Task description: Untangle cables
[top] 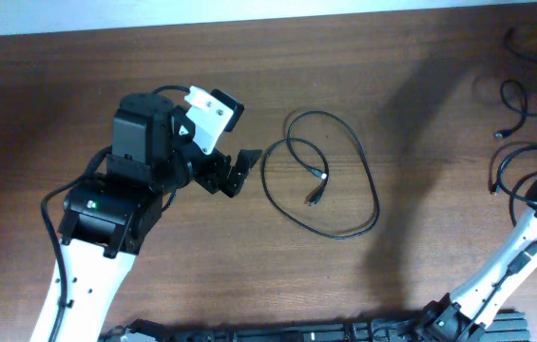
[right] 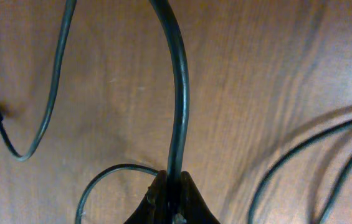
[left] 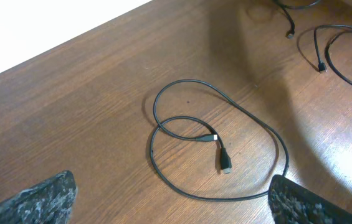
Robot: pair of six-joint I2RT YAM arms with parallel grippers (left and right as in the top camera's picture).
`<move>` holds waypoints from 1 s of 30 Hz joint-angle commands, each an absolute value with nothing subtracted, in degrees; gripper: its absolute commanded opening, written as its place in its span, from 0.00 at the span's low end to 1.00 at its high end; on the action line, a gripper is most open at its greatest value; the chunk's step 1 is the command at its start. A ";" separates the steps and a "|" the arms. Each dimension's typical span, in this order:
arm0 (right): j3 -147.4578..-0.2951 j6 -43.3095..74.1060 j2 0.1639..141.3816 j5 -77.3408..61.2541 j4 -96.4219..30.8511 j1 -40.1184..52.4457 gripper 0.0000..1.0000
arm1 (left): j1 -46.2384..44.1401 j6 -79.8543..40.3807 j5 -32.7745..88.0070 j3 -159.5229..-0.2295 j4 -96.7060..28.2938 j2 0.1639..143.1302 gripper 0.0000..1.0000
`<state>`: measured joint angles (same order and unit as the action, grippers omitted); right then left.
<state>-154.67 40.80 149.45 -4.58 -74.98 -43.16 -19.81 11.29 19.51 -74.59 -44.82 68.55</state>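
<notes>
Roughly, the job is looking part done. At the left, the left gripper (top: 238,171) is hanging with its fingers spread wide and nothing between them, pointing at the middle of the wooden table (top: 154,47).

Just beside it, one cable (left: 187,81) is lying alone, well apart from the others. It is curling into a loose loop that is crossing over itself once, with both plugs resting inside the loop, so I am judging this one as separated and needing little more than straightening.

Further right, near the table's edge, the remaining cables (top: 513,95) are sprawling in several loose curves. They are running out of the overhead view, so how far they are crossing one another cannot be told.

There the right gripper (right: 171,190) is pinching shut on one thick-looking strand (right: 179,93), which is running away from the fingertips across the wood, with other strands lying beside it.

What is left, in my judgement, is drawing that strand clear of its neighbours and then sorting whatever is left at the edge.
</notes>
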 commanded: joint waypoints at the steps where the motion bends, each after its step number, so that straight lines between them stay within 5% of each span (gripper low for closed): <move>1: -155.57 41.41 149.53 -0.75 -76.40 -45.10 0.04 | -19.73 10.96 20.32 -75.00 -44.69 67.79 0.99; 6: -155.57 41.41 149.53 0.27 -77.62 -47.07 0.04 | -19.73 10.96 20.32 -75.00 -44.69 67.79 0.99; 7: -155.54 41.41 149.51 0.25 -77.89 -47.29 0.27 | -19.73 10.96 20.32 -75.00 -44.69 67.79 0.99; 8: -155.54 41.41 149.51 0.25 -78.17 -47.29 0.63 | -19.73 10.96 20.32 -75.00 -44.69 67.79 0.99; 9: -155.54 41.41 149.51 0.23 -78.52 -47.29 0.83 | -19.73 10.96 20.32 -75.00 -44.69 67.79 0.99; 11: -155.54 40.27 149.51 0.05 -80.97 -47.13 0.98 | -19.73 10.96 20.32 -75.00 -44.69 67.79 0.99; 20: -155.54 25.36 149.51 -3.99 -92.05 -44.03 0.99 | -19.73 10.96 20.32 -75.00 -44.69 67.79 0.99; 30: -155.54 5.48 149.51 -5.65 -96.73 -25.93 0.99 | -19.73 10.96 20.32 -75.00 -44.69 67.79 0.99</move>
